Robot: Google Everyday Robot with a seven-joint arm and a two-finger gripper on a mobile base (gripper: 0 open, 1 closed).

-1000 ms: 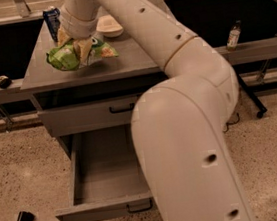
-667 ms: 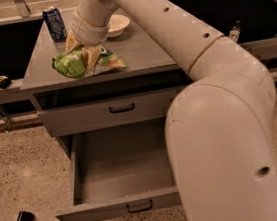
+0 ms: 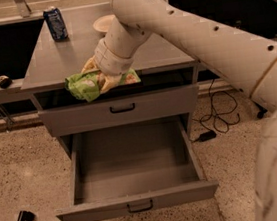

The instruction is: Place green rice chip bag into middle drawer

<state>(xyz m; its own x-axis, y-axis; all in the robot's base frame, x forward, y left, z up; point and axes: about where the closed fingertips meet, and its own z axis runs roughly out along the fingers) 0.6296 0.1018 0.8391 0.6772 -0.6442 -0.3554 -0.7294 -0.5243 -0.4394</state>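
Camera view: we look down on a grey desk (image 3: 57,62) and its drawers, with the floor below.
Green rice chip bag (image 3: 86,86): crumpled at the desk's front edge, left of frame centre. Its lower part hangs over the dark gap under the desk top.
Tool (image 3: 105,79): at the bag, just below the white wrist. We read it as clenched on the green rice chip bag, which bunches around it.
Arm (image 3: 195,35): thick and white, running from the right edge of the frame up and across to the bag.
Middle drawer (image 3: 129,159): pulled wide open in the lower centre, directly below the bag. Its low front panel and small black handle are nearest the bottom edge.
Upper drawer (image 3: 123,109): closed, between the bag and the open tray.
Blue can (image 3: 56,23): upright at the desk's far left corner, well apart from the bag.
Bowl (image 3: 103,23): pale, at the back of the desk, partly behind the arm.
Cable (image 3: 220,117): black, looped on the speckled floor to the right of the drawers.
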